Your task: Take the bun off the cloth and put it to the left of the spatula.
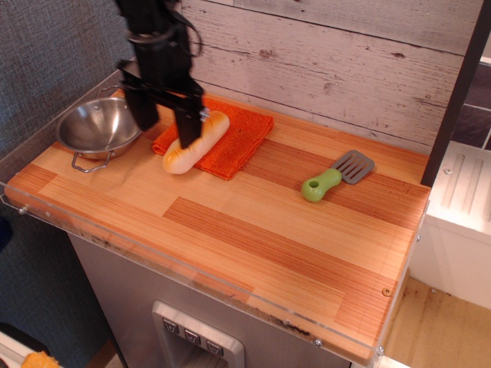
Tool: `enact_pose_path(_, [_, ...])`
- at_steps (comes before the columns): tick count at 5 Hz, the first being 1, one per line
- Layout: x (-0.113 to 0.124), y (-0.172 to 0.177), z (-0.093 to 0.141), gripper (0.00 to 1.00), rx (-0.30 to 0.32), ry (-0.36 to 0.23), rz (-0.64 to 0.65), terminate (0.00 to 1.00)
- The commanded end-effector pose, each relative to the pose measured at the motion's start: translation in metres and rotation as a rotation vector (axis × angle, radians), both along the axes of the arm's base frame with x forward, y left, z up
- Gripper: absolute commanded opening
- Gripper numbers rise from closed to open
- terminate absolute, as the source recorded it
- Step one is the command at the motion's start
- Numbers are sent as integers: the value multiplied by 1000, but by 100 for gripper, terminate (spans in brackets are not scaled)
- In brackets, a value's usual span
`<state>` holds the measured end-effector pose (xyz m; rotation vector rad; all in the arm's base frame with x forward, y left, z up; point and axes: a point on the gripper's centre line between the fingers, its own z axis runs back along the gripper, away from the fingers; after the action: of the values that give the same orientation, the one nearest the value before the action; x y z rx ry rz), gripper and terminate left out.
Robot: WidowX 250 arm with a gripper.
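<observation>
The bun (201, 141), a glossy pale yellow to golden roll, lies diagonally on the orange cloth (238, 138) at the back left of the wooden counter, its near end overhanging the cloth's edge. My black gripper (166, 132) is open and hangs just above the bun's left half; one finger (187, 129) stands in front of the bun, the other (145, 113) to its left over the cloth's corner. The spatula (336, 176), lime-green handle and grey slotted blade, lies on the counter at the right.
A steel bowl (96, 126) with a wire handle sits at the far left, next to the gripper. A grey plank wall runs behind the counter (253, 230). A clear acrylic lip runs along the counter's front and left edges.
</observation>
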<state>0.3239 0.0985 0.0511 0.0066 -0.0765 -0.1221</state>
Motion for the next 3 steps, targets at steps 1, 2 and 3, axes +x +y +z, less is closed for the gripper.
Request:
enact_pose_path(1, [23, -3, -3, 100, 29, -31, 9, 0])
enact_pose_path(2, [26, -3, -12, 100, 44, -10, 11, 0])
enact_pose_path(3, [27, -2, -15, 0, 44, -7, 19, 0])
